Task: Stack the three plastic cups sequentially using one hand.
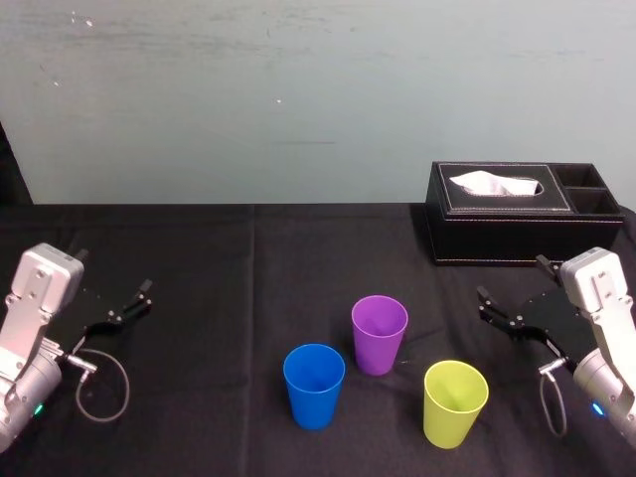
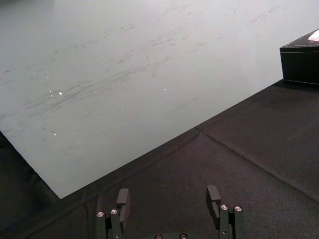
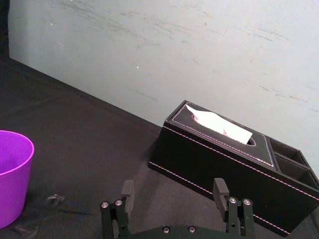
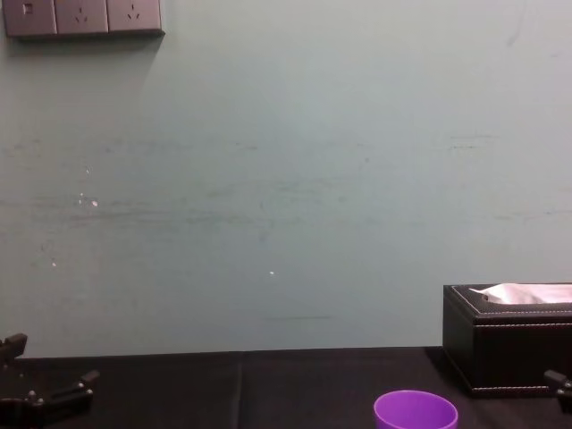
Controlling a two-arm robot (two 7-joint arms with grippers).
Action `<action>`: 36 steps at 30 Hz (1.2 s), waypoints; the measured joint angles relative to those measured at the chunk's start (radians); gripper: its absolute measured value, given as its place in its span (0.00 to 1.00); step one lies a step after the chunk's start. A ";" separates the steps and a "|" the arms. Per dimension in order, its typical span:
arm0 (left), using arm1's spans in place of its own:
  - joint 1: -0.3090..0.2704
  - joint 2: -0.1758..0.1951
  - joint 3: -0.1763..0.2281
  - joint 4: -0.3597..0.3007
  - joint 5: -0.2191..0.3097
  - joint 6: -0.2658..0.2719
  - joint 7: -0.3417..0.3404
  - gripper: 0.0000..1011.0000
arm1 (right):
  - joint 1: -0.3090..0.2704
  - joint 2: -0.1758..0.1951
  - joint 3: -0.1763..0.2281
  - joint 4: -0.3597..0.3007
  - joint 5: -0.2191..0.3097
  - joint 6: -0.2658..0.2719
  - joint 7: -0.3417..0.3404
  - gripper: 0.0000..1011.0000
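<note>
Since the blue cup (image 1: 314, 385), purple cup (image 1: 379, 333) and yellow-green cup (image 1: 455, 402), standing apart mid-table (image 1: 199, 258) toward its front edge, look light, thin-walled and slick, a gentle pinch over one rim seems best. The right gripper (image 3: 173, 187) and left gripper (image 2: 167, 191) hover spread and empty near the side edges.
</note>
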 joint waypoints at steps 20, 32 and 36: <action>0.000 0.000 0.000 0.000 0.000 0.000 0.000 0.99 | 0.000 0.000 0.000 0.000 0.000 0.000 0.000 0.99; 0.000 0.000 0.000 0.000 0.000 0.000 0.000 0.99 | 0.000 0.000 0.000 0.000 0.000 0.000 0.000 0.99; 0.000 0.000 0.000 0.000 0.000 0.000 0.000 0.99 | 0.000 0.000 0.000 0.000 0.000 0.000 0.000 0.99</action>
